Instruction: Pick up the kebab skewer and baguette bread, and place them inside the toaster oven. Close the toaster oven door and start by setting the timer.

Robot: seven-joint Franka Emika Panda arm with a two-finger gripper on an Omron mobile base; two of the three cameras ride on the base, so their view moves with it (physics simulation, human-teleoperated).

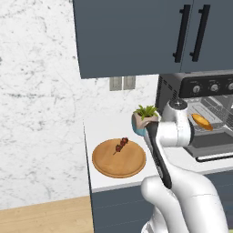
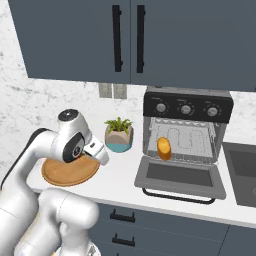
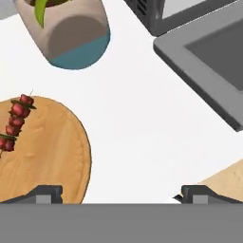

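Counter (image 1: 104, 125): white, holds board (image 1: 119, 158)
Skewer (image 1: 121, 145): on board
Bread (image 2: 163, 148): in oven (image 2: 185, 131)
Door (image 2: 179, 176): down
Gripper (image 3: 121, 194): fingers wide, empty

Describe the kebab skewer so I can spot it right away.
Left of the toaster oven on the white counter lies a round wooden board. The kebab skewer lies near its far edge: a thin stick with dark red chunks, unlike the leafy potted plant beside it.
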